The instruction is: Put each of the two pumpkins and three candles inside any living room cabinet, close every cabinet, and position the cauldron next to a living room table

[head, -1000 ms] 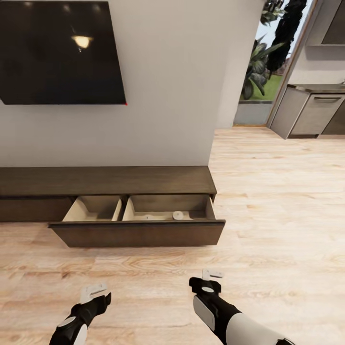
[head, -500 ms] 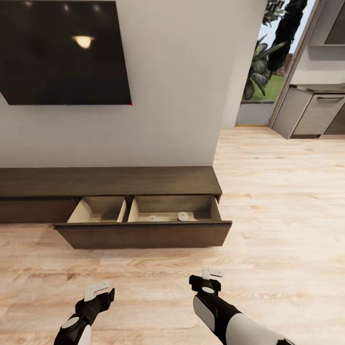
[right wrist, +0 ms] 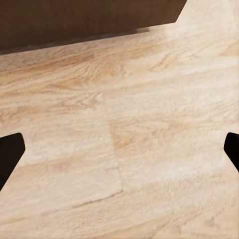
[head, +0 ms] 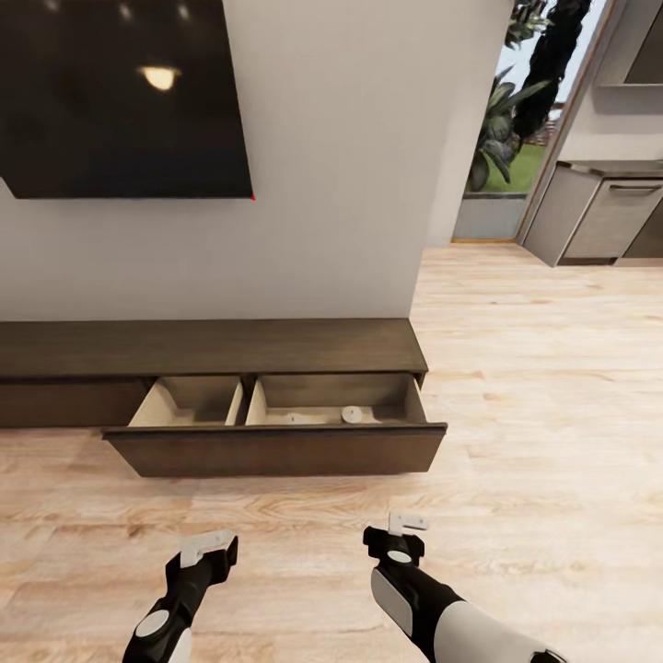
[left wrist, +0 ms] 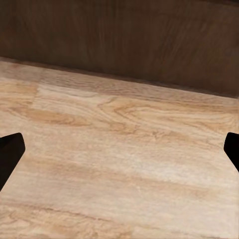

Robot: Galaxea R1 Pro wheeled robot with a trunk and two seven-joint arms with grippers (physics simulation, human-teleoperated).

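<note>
Both my claws, left claw (head: pixel 208 547) and right claw (head: pixel 407 527), hang open and empty; the open drawer (head: pixel 276 449) could jam if I push its front off-centre.

Matt dark-wood cabinet (head: pixel 212 348), glossy TV (head: pixel 120 97)
</note>
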